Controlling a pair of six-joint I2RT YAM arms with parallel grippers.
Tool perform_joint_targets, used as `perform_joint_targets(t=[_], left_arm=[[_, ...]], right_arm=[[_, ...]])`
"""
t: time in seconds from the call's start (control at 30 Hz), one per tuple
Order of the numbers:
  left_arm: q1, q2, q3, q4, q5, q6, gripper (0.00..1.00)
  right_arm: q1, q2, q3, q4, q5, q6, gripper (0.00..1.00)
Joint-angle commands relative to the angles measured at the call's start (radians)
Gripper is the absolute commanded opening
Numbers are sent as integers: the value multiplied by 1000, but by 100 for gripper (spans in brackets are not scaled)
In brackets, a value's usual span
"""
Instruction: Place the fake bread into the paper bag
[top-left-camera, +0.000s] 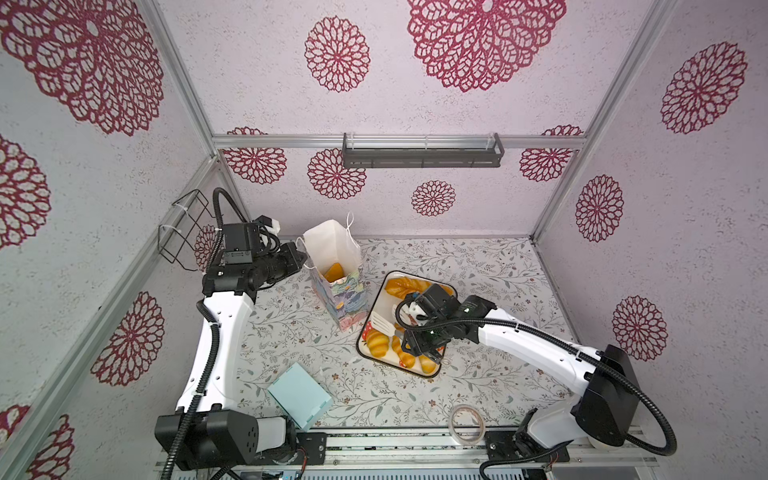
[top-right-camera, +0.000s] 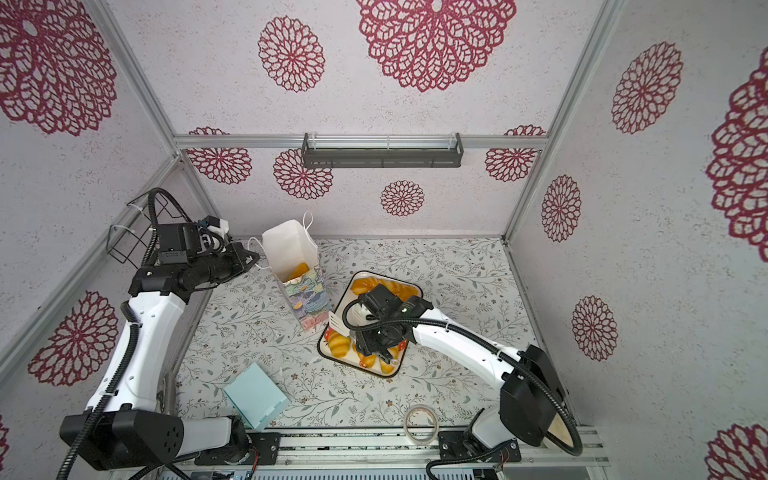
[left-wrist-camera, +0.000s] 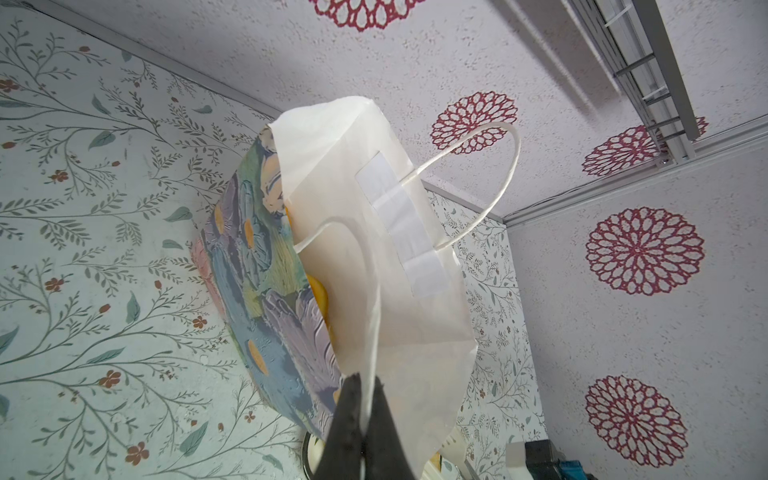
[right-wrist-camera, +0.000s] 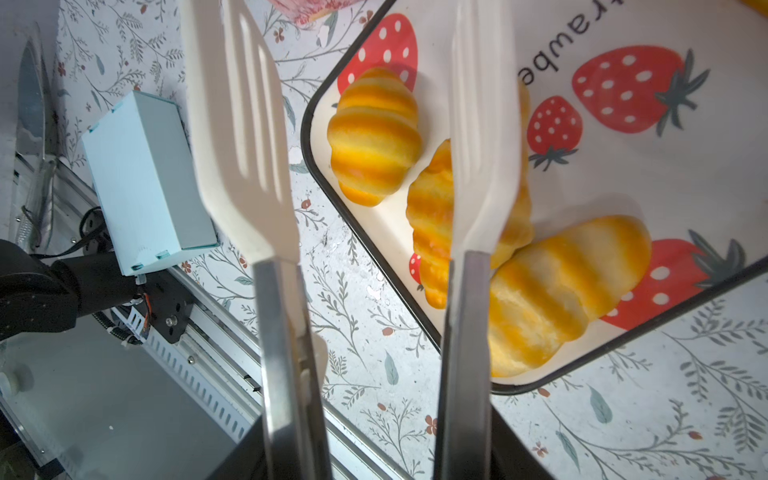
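The right gripper (right-wrist-camera: 376, 453) clasps a pair of tongs (right-wrist-camera: 245, 137) whose white blades stand spread over the front end of the tray (right-wrist-camera: 309, 166), one across the middle croissant (right-wrist-camera: 432, 199), the other out over the table. To pick well, I would shift both blades astride one croissant and squeeze gently (that glossy skin looks slippery). The right arm reaches low with its wrist bent down, while the left arm stretches back, the left gripper (left-wrist-camera: 363, 386) pinched tight on the cord handle (left-wrist-camera: 376, 316) of the paper bag (top-left-camera: 347, 303), which stands just beside the tray with one orange roll (top-left-camera: 333, 272) inside.
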Motion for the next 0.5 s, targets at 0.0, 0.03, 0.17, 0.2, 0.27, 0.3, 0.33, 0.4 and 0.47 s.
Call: perform_joint_targets(t=[0.0, 0.03, 0.17, 0.2, 0.27, 0.3, 0.33, 0.4, 0.47], left_arm=[[7, -13, -10, 24, -7, -3, 0], [7, -13, -11, 24, -8, -2, 0], [7, -15, -15, 22, -12, 0, 0], [7, -15, -17, 24, -12, 1, 0], [7, -16, -20, 26, -13, 1, 0], [7, -17, -22, 27, -14, 1, 0], [7, -17, -23, 27, -15, 1, 0], [7, -17, -23, 28, -15, 1, 0], [7, -15, -22, 28, -16, 1, 0]], right_arm=[[15, 13, 12, 13, 3, 10, 57], [18, 19, 12, 13, 5, 10, 57], [42, 43, 17, 17, 11, 10, 57], [46, 49, 16, 16, 11, 9, 57], [55, 59, 19, 15, 13, 8, 57], [57, 65, 21, 12, 16, 5, 58], [61, 70, 24, 8, 22, 3, 58], [65, 77, 27, 4, 29, 0, 58], [66, 83, 30, 1, 31, -2, 58]])
